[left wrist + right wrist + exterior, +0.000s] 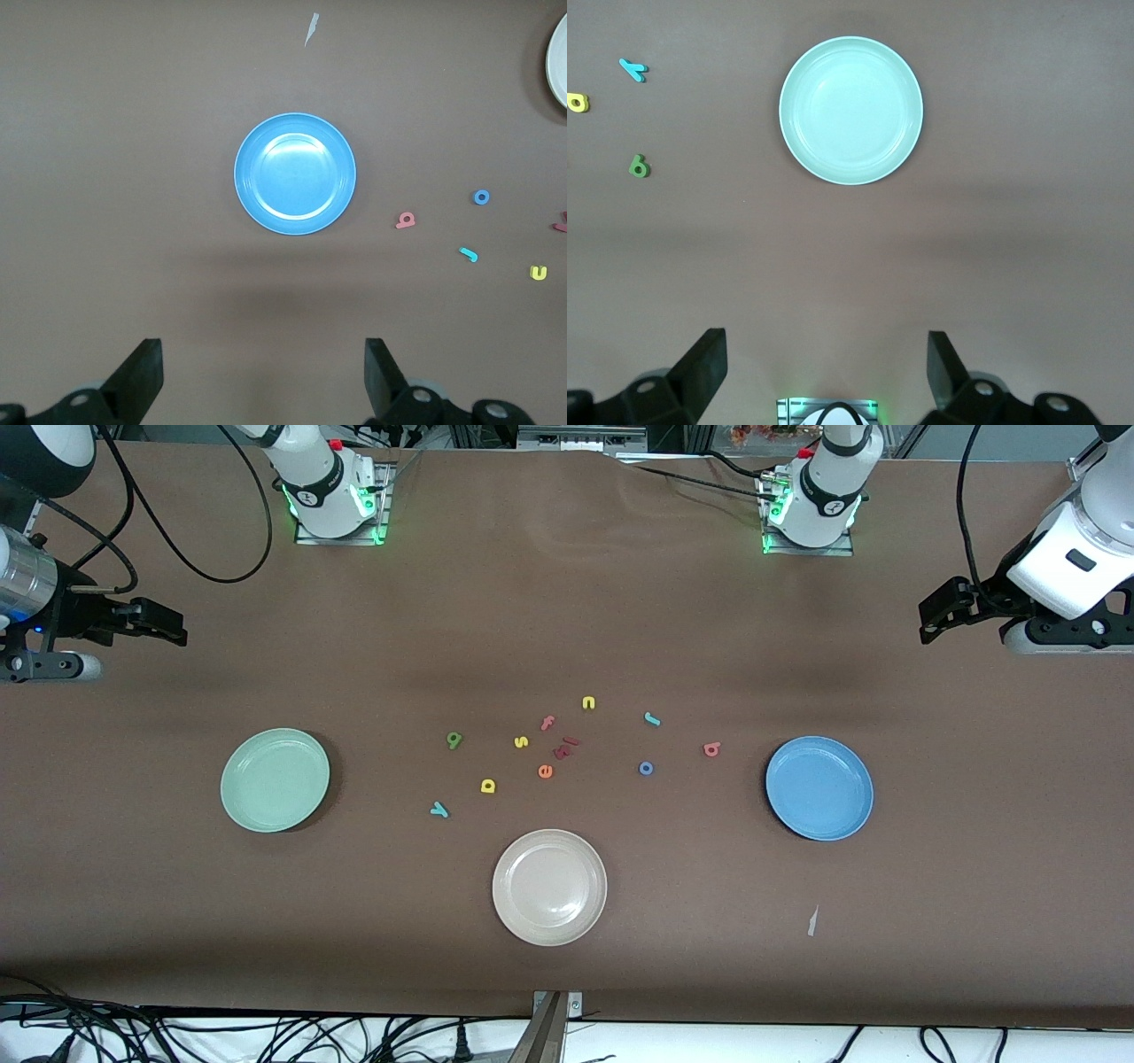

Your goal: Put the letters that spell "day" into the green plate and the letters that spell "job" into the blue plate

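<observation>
Brown cloth covers the bench [567, 602], and everything on it lies flat and apart. Three plates sit there: the green plate [275, 779] toward the right arm's end, the blue plate [819, 787] toward the left arm's end, and a beige plate [549, 887] between them, nearer the front camera. All three hold nothing.

Twelve small foam letters lie scattered in the middle, none touching a plate. The yellow a [487, 786], the olive-green d [454, 740] and the teal y [439, 810] lie on the green plate's side of the cluster; the y's stem runs slantwise. The teal j [652, 719], the blue o [646, 768] and the salmon-pink b [711, 749] lie on the blue plate's side; the j's long stroke runs slantwise too.

Between the two groups are a yellow s [521, 741], a yellow n [588, 703], a pink f [547, 723], an orange e [545, 771] and two dark red pieces [565, 747] lying close together, whose shape I cannot tell. A pale scrap [812, 921] lies near the blue plate, nearer the front camera.

The left gripper [263, 367] hangs over bare bench, its fingers [142, 372] wide apart and holding nothing; the blue plate lies straight out ahead of them, with the b, o and j off to one side. The right gripper [826, 365] hangs likewise, fingers [707, 363] spread and holding nothing, the green plate ahead of them and the y, d and a off to one side.
</observation>
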